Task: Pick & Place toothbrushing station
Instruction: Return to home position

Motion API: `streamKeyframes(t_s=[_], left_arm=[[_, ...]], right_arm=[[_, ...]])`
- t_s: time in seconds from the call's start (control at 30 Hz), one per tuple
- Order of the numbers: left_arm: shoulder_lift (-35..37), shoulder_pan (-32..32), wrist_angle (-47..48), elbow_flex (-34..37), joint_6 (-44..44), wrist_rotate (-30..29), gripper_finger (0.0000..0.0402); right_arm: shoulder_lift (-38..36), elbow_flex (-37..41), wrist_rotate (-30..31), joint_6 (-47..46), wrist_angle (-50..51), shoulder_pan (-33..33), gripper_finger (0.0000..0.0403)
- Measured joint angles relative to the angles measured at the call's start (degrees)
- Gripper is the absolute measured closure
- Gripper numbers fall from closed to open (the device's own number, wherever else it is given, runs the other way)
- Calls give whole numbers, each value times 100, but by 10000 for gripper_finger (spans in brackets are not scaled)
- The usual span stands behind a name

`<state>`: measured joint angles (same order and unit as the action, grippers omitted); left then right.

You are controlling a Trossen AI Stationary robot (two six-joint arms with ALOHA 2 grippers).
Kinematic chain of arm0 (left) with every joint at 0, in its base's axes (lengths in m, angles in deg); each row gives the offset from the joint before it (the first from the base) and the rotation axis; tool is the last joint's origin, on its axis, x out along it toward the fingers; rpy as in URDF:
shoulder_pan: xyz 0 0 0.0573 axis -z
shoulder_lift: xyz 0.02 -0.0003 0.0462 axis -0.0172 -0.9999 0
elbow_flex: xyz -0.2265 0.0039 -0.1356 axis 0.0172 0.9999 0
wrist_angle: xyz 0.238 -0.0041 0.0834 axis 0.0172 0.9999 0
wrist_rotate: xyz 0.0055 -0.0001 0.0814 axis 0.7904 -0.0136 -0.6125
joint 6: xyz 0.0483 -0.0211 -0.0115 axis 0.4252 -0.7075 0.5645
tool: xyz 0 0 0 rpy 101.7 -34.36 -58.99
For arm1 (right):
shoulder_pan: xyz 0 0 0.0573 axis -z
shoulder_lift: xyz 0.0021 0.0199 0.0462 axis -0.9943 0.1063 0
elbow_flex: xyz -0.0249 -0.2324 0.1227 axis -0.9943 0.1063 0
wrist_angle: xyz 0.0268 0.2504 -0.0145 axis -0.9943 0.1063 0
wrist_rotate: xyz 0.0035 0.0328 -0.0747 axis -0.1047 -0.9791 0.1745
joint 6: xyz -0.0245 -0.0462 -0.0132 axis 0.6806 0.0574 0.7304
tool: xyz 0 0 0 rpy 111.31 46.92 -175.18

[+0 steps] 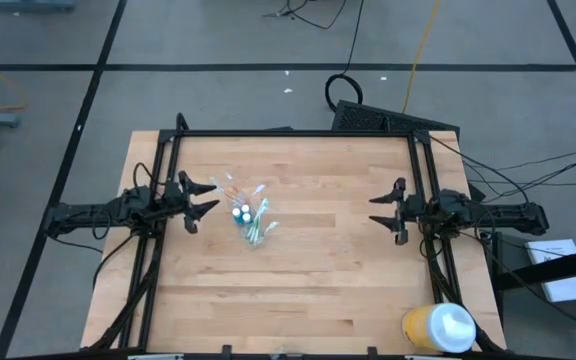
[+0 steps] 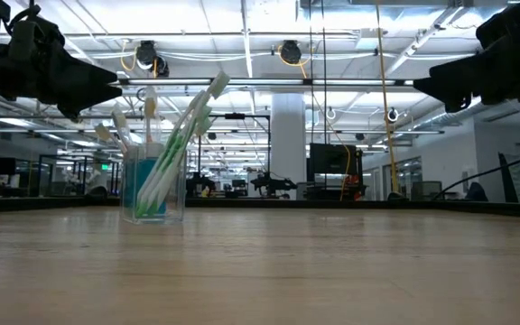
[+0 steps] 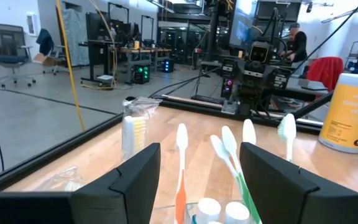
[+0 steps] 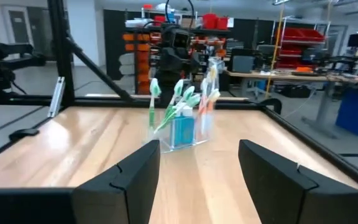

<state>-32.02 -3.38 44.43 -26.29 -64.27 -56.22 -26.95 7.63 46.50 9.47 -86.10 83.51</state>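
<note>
A small clear plastic cup (image 1: 249, 220) stands upright on its base on the wooden table (image 1: 298, 290), left of centre. It holds several green, orange and white toothbrushes (image 2: 181, 135) and three blue white-capped tubes (image 3: 219, 211). The cup also shows in the right wrist view (image 4: 184, 127). My left gripper (image 1: 208, 200) is open and hovers just left of the cup, above table height, touching nothing. My right gripper (image 1: 380, 211) is open and empty at the table's right side, facing the cup.
A big yellow white-lidded container (image 1: 438, 327) stands at the table's near right corner and shows in the left wrist view (image 3: 353, 112). A black frame (image 1: 298, 133) runs along the far and side edges. A person (image 3: 297, 40) is in the room behind.
</note>
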Motion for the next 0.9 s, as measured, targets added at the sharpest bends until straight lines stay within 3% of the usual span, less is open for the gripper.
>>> streamKeyframes(t_s=[0.9], left_arm=[[0,0,-168,20,296,-26,174]], right_arm=[[9,5,-155,-529,3,0,192]])
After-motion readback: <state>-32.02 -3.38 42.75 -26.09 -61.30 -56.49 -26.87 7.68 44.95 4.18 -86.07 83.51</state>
